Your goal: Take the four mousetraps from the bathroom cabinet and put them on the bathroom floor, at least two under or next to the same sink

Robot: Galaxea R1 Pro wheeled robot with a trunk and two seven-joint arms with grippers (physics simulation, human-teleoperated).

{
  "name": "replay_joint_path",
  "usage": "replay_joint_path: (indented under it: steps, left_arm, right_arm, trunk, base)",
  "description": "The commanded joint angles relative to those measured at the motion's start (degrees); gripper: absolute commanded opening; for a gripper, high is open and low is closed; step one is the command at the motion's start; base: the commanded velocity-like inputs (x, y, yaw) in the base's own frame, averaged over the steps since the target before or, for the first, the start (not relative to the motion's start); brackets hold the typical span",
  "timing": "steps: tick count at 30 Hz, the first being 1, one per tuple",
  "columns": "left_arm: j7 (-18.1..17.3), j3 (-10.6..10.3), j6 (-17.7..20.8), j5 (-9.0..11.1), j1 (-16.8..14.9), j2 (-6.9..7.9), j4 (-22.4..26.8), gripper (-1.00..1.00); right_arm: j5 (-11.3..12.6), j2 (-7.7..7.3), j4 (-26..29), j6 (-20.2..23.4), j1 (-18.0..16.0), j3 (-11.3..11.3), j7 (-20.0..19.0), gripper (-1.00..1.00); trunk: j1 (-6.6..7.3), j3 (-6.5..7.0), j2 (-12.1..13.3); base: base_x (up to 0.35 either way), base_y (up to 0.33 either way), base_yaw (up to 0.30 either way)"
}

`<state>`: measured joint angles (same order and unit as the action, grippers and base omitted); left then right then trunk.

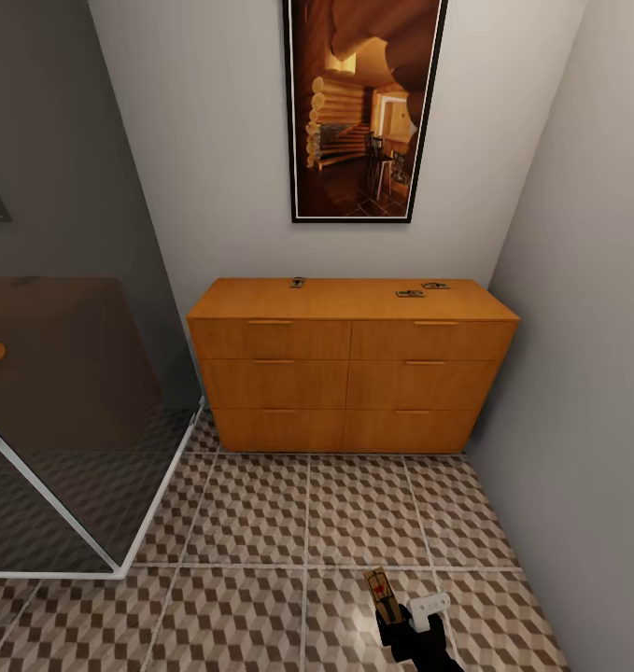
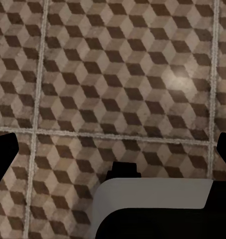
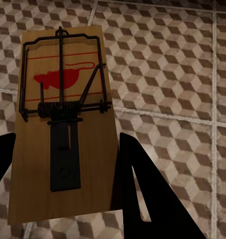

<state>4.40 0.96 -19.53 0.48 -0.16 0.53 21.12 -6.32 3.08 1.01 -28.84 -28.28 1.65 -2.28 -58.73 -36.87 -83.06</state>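
Mousetrap [image 3: 63,124] number one is in the right gripper [image 1: 405,621], pinched by its near end between the two dark fingers [image 3: 142,194], jaws closed on the board. In the head view it pokes forward from the gripper, low over the patterned bathroom floor [image 1: 260,523], red mark facing up. The right wrist view shows it close: wooden board, black wire bar and spring, red mouse print, tiles underneath. Whether the board already touches the floor I cannot tell.

Three more mousetraps sit on top of the cabinet [image 1: 354,373], the orange-brown chest against the back wall under the framed picture [image 1: 363,107]. One trap [image 1: 298,282] lies toward the cabinet's left, two lie toward the right, one [image 1: 410,293] just in front of the other [image 1: 435,286]. All six drawers look shut.

The left gripper [image 2: 113,149] hangs over bare tiles, its fingertips wide apart at the edges of the left wrist view, nothing between them.

So by my reading this is the carry-and-place step for the first trap. No sink in sight here, just the glass shower screen [image 1: 74,420] at the left. The next move calls for finding the sink, setting this trap down beside or under it, then returning for the other three.
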Motion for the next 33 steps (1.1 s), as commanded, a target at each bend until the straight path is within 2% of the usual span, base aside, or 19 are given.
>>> replay_joint_path:
  steps: [1,33]
  left_arm:
    - [0.08,0.02,-0.16,0.04,-0.02,-0.01,-0.02,1.0]
    - [0.08,0.02,-0.16,0.04,-0.02,-0.01,0.05,1.0]
  right_arm:
    - [-0.09,0.01,-0.05,-0.17,-0.03,0.11,0.17,-1.0]
    - [-0.09,0.01,-0.05,-0.17,-0.04,0.11,0.17,-1.0]
  trunk:
    - [0.0,-0.04,-0.02]
    - [0.0,-0.04,-0.02]
  base:
    - [0.0,0.0,0.0]
    - [0.0,0.0,0.0]
